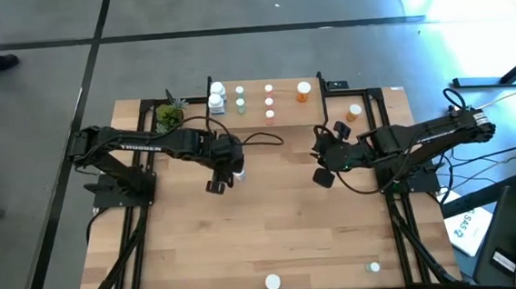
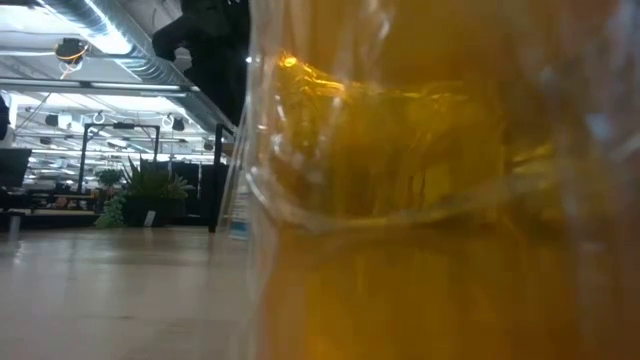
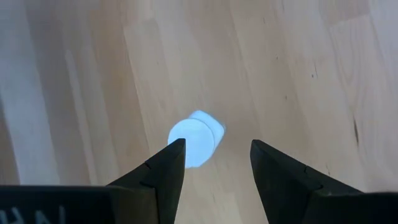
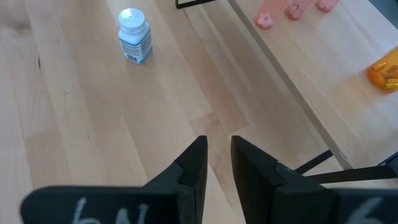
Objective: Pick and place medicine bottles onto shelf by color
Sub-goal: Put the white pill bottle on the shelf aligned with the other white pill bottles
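Observation:
A white-capped white medicine bottle (image 3: 196, 140) stands upright on the table, seen also in the right wrist view (image 4: 134, 35). My left gripper (image 3: 217, 146) hangs open above it, near the table's middle (image 1: 228, 178), and touches nothing. My right gripper (image 1: 324, 172) hovers right of centre, its fingers (image 4: 219, 140) a narrow gap apart with nothing between them. The shelf (image 1: 287, 106) stands at the far edge. On it are white bottles (image 1: 216, 97) at its left, then pale green (image 1: 240, 100), pink (image 1: 270, 103) and one orange (image 1: 302, 90).
A small potted plant (image 1: 169, 116) stands left of the shelf. An orange bottle (image 1: 354, 112) stands on the table to the shelf's right. At the near edge are a white-capped bottle (image 1: 272, 282) and a smaller one (image 1: 373, 267). An orange bottle (image 2: 440, 200) close up fills most of the low view.

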You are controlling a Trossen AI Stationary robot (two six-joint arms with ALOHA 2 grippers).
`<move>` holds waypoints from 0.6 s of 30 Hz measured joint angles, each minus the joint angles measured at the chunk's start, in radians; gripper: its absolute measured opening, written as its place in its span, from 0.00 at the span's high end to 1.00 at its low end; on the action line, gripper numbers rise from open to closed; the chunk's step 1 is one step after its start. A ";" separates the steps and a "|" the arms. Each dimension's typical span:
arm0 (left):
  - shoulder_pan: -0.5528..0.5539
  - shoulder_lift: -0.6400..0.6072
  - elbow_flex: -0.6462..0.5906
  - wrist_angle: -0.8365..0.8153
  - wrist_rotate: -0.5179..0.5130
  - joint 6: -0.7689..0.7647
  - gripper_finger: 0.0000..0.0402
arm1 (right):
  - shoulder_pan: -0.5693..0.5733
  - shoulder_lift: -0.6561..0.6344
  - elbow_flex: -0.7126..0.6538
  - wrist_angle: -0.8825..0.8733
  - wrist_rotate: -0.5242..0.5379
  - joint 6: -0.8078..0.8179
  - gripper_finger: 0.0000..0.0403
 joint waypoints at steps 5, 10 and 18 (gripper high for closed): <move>0.004 0.000 0.000 -0.002 0.001 0.005 0.57 | 0.000 0.000 0.000 0.000 -0.001 0.000 0.82; 0.016 0.000 0.000 -0.022 0.044 0.024 0.55 | 0.000 0.000 0.000 0.000 -0.003 0.000 0.82; 0.027 0.000 0.000 -0.032 0.050 0.131 0.46 | 0.000 0.000 0.000 0.000 -0.008 0.000 0.82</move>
